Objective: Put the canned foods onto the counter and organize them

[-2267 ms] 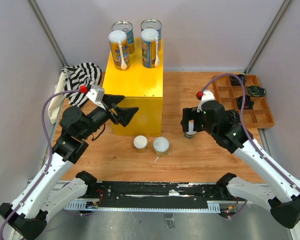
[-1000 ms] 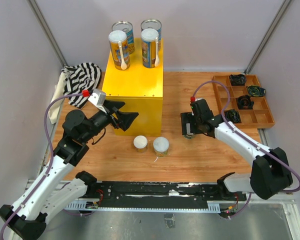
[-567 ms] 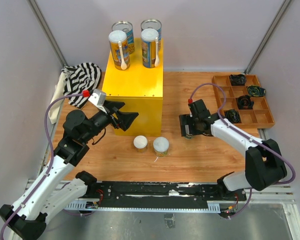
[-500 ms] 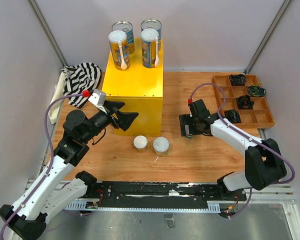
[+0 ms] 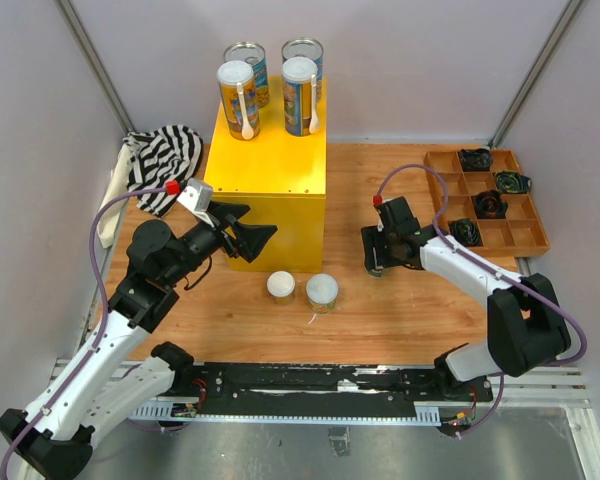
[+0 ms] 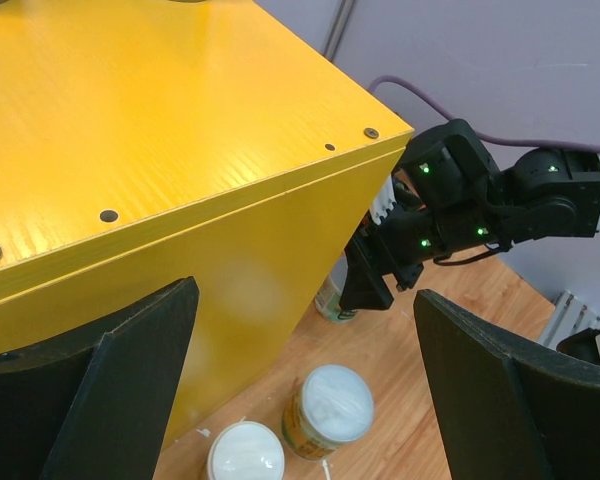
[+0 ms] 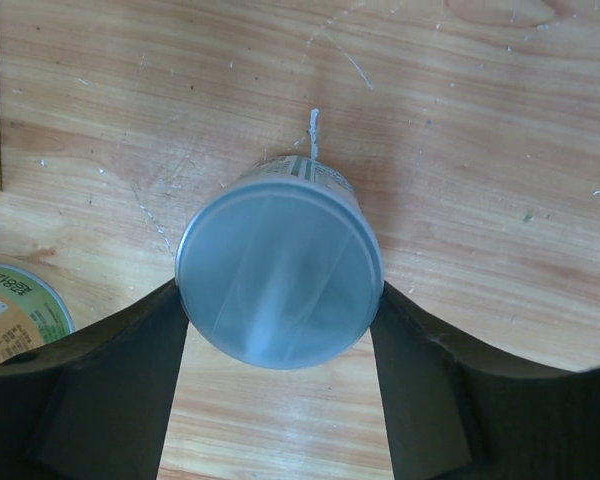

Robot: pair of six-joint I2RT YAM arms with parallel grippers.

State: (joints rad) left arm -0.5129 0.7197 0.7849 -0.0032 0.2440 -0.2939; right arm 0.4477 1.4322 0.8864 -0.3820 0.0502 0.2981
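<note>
Clamping the silver-topped can (image 7: 276,265) in the right gripper (image 7: 278,305), with the fingers (image 7: 110,380) pressing its wall at 9 and 3 o'clock. Holding that can upright on the wooden table (image 5: 410,310), with bare boards lying open from 10 round to 3 o'clock of it in the wrist view. Sitting at 4 o'clock from the near right corner of the counter (image 6: 160,110), apart from its front face.

Spreading the left gripper (image 6: 305,290) wide with nothing between its fingers, hovering just off the counter's front top edge, closer to the near left corner.

Standing four tall cans (image 5: 237,98) two by two along the counter's 12 o'clock edge, with bare yellow top lying open toward 6 o'clock. Resting two short white-lidded cans (image 5: 281,285) side by side on the table at 6 o'clock of the counter's front face, between the arms. Lying well apart at 2 o'clock of the right gripper, the compartmented tray (image 5: 528,240); at 9 o'clock of the counter, near the table's edge, the striped cloth (image 5: 165,155).
</note>
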